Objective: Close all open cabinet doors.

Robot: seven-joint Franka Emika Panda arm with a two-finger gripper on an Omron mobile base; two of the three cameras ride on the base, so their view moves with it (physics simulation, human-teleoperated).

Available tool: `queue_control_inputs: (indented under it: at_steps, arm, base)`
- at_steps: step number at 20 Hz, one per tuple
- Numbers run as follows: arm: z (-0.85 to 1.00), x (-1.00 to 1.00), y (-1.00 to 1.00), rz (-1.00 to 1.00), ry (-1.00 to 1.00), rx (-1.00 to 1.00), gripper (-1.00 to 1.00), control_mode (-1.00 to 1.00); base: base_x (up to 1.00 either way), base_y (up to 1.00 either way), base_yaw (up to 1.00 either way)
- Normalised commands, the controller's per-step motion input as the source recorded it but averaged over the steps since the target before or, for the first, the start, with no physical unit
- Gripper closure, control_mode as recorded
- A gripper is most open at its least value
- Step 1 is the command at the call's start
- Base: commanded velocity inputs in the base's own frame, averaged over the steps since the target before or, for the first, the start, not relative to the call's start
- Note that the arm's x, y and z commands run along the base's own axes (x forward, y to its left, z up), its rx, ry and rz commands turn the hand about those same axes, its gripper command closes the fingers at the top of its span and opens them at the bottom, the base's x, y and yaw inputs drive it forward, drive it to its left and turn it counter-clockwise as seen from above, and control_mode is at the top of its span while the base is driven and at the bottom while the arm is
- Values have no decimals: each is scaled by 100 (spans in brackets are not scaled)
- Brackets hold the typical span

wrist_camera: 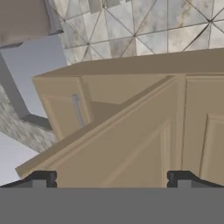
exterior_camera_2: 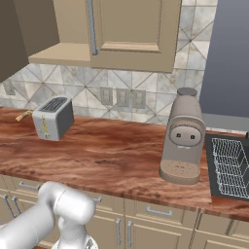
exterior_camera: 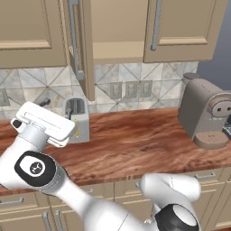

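One cabinet door is swung open. In the left base view it sticks out edge-on from the wall cabinets, up and to the right of the gripper. Its thin silver handle runs up and down on its left side. In the hand view the open door is the big tan panel right in front of the gripper, slanting across the view. Behind it you can see into the open cabinet.

The next cabinet door, further right of the gripper, is shut flat, and so is another door above the gripper. In the hand view one more shut door sits beside the open one.

The two dark fingertips are wide apart, with nothing between them. They are close to the open door, but I cannot tell if they touch it.

Under the cabinets is a wooden bench. A silver toaster stands on it, just right of the gripper. A grey coffee machine stands far to the right. A silver wire basket sits past the coffee machine. The wall behind has tiles with three sockets.
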Motion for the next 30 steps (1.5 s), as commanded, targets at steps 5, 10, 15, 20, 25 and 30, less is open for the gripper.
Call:
queue_control_inputs:
  at_steps: [5,10,15,20,25,30]
  arm:
    - [9,47,0,0,2,-1,-100,-100]
    - [28,62,0,0,2,-7,-100,-100]
    - [29,24,0,-2,4,-5,-100,-100]
    - [18,-5,-5,-6,8,1,-100,-100]
    - [15,-20,-41,-2,6,9,-100,-100]
    - [14,-2,-63,0,4,8,-100,-100]
  base:
    - [0,0,0]
    - [0,0,0]
    - [0,0,0]
    - [0,0,0]
    - [0,0,0]
    - [0,0,0]
